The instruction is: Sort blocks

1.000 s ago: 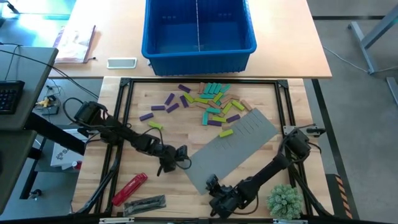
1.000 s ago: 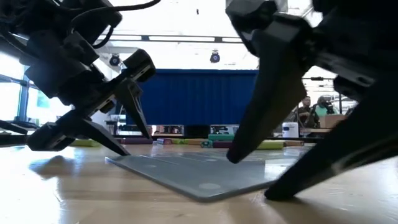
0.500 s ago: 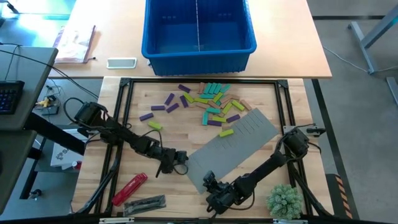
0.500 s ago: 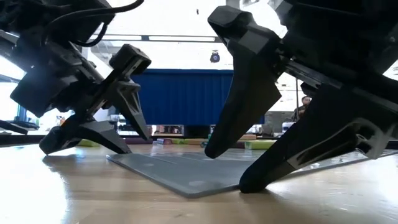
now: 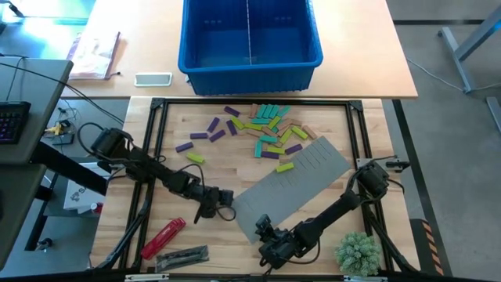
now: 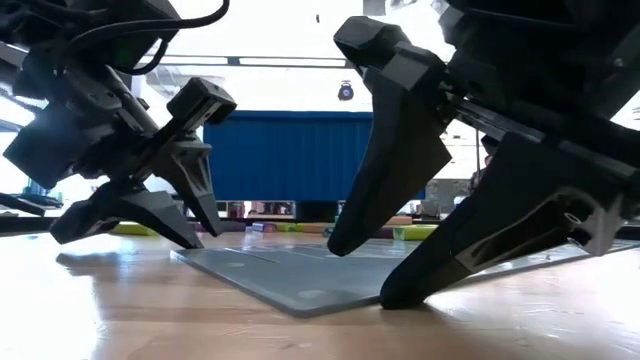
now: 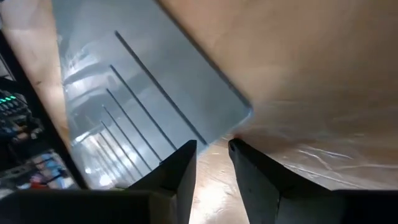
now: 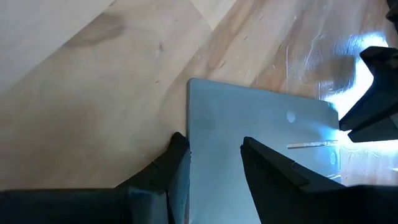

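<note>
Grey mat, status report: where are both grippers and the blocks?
Left gripper at grey mat near-left corner, right gripper straddling its near edge. Blocks untouched, heaped beyond mat. Blue bin empty.

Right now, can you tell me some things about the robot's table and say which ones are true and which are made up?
1. The blue bin has blocks in it. False: what shows of its inside is bare; the blocks lie on the wooden table.
2. Both hands are down at the grey mat. True: the left hand is at one near corner and the right hand at its near edge.
3. A red tool lies near the table's front left. True.
4. The left hand is holding a purple block. False: no block is between its fingers.
5. The blocks are sorted by colour. False: they are mixed together.
</note>
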